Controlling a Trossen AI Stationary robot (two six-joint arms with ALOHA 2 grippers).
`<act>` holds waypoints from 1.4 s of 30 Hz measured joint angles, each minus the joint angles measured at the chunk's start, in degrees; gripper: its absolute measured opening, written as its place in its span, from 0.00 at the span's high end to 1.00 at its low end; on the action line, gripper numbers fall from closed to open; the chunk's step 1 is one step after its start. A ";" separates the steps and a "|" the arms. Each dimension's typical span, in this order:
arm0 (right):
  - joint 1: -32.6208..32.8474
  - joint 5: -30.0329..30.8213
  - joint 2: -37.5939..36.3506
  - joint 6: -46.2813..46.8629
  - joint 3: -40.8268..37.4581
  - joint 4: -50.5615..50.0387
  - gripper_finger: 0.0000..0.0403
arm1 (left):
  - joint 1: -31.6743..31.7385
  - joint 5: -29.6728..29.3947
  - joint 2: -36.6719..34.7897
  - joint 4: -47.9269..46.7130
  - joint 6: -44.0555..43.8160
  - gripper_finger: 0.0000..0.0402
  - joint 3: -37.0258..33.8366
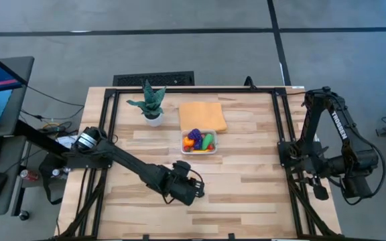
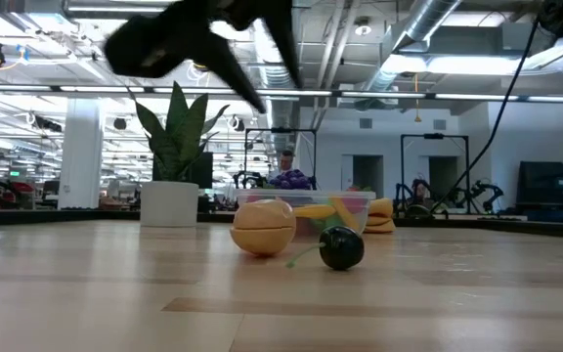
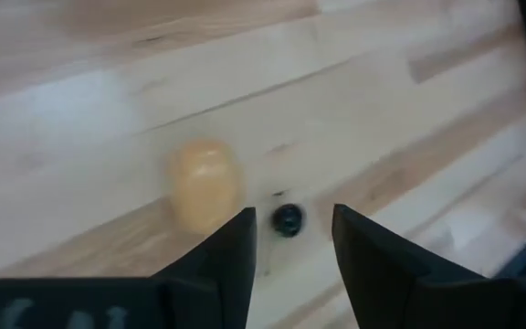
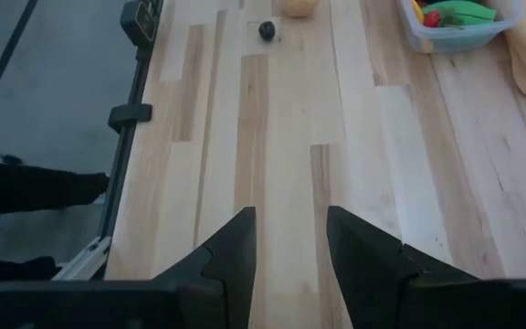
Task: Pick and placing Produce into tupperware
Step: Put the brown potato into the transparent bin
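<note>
A pale orange toy fruit (image 2: 262, 227) and a small dark round one with a stem (image 2: 340, 247) lie on the wooden table, near of the tupperware (image 1: 200, 142), which holds several pieces of produce. My left gripper (image 3: 292, 256) hangs open above the two loose pieces, slanting down, with the dark one (image 3: 288, 219) showing in the gap between its fingers. In the high view the left arm (image 1: 185, 184) hides both pieces. My right gripper (image 4: 290, 247) waits open at the table's right edge.
A folded orange cloth (image 1: 202, 116) lies just beyond the tupperware. A green plant in a white pot (image 1: 151, 106) stands at the far left. Black frame rails (image 1: 278, 134) run along the table's sides. Bare wood lies between the two arms.
</note>
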 joint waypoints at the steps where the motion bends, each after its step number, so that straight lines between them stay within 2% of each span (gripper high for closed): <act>1: -0.02 0.00 0.00 -0.01 0.00 0.00 0.68 | 0.40 0.59 0.00 1.28 1.84 0.67 0.00; 9: 0.00 0.15 0.02 -1.50 0.00 0.02 0.68 | 2.67 -0.66 0.00 14.66 22.25 0.66 0.00; 13: 0.00 1.05 0.02 -1.50 0.00 0.02 0.68 | 4.49 -2.67 -0.05 18.73 24.89 0.68 -0.03; 21: 0.00 1.05 0.04 -1.48 0.00 0.02 0.68 | 7.69 8.83 -0.07 16.48 27.04 0.69 -0.04; 25: 0.00 1.05 0.04 -1.51 0.00 0.02 0.68 | 8.47 10.66 -0.07 16.40 27.28 0.62 -0.04; 29: 0.00 1.05 0.04 -1.59 0.00 0.00 0.68 | 8.69 11.95 -0.07 16.08 28.21 0.50 -0.04; 35: 0.00 1.05 0.07 -1.57 0.00 0.02 0.68 | 9.22 11.85 -0.07 9.82 26.68 0.34 -0.04; 42: 0.00 1.25 0.07 -1.44 0.00 0.04 0.68 | 9.23 16.82 -0.07 -0.65 19.23 0.27 -0.09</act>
